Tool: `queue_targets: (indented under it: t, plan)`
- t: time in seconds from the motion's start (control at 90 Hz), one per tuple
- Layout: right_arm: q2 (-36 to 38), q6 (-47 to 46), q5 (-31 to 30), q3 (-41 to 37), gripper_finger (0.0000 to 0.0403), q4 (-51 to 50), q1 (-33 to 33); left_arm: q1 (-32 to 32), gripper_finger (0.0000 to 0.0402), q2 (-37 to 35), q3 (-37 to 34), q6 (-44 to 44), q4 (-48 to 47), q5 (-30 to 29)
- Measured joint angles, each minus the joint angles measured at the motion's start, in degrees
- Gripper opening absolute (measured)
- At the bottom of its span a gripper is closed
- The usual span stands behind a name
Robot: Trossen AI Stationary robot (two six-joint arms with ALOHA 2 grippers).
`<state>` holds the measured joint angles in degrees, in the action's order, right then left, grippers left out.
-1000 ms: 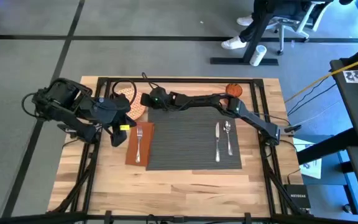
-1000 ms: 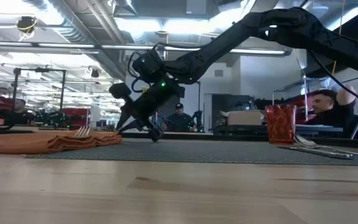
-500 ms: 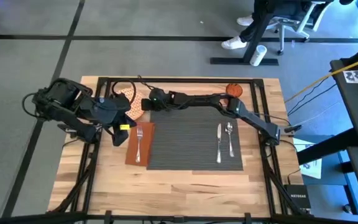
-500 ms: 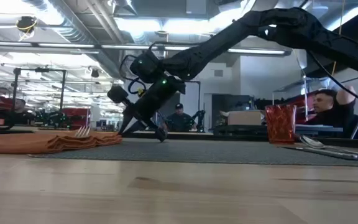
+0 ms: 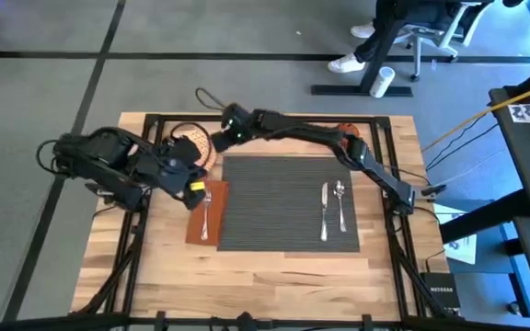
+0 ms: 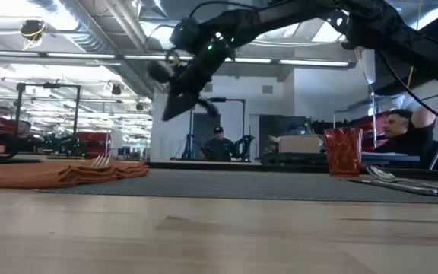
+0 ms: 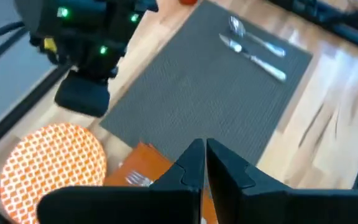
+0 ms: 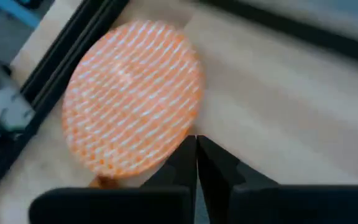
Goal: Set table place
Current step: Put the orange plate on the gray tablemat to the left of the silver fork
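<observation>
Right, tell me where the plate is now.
In the high view the plate lies flat on the table near its far left corner, off the placemat, just beyond the napkin, between the left pincer and the right pincer.

1. Worktop (image 5: 274, 267): light wood planks, matt; black metal rails.
2. Placemat (image 5: 274, 198): dark grey, ribbed weave, matt.
3. Napkin (image 6: 59, 173): brown cloth, soft folds.
4. Knife (image 5: 322, 210) & spoon (image 5: 339, 202): shiny silver metal.

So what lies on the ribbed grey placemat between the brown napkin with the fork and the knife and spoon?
Nothing: in the high view the dark grey ribbed placemat is bare between the brown napkin and the silver knife. The round orange-patterned plate sits off the mat.
</observation>
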<state>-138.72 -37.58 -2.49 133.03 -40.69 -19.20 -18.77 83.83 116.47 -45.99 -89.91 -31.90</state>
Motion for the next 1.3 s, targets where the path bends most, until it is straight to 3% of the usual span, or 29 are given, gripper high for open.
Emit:
queue_targets:
  t: [0.322,0.533,0.878,1.1,1.3]
  plan:
    - [10.42,7.24,-1.92,0.98,0.0,-3.88,-5.18,0.15,0.0,-1.27,0.12,0.79,-0.09,-4.27]
    - [20.32,13.48,-3.27,0.97,0.0,-6.37,-6.49,4.7,0.0,-1.33,-0.81,0.93,-0.09,-4.11]
    - [35.06,17.36,-4.17,1.01,0.0,-13.76,-4.35,18.64,0.0,-1.33,-7.97,5.66,-0.11,4.89]
    - [40.21,18.11,-5.58,0.99,0.0,-19.79,-0.33,25.08,0.0,-1.31,-16.67,7.92,0.14,7.99]
    - [42.72,18.26,-10.5,0.99,0.0,-26.64,5.37,29.01,0.0,-1.33,-26.52,11.56,8.42,13.0]
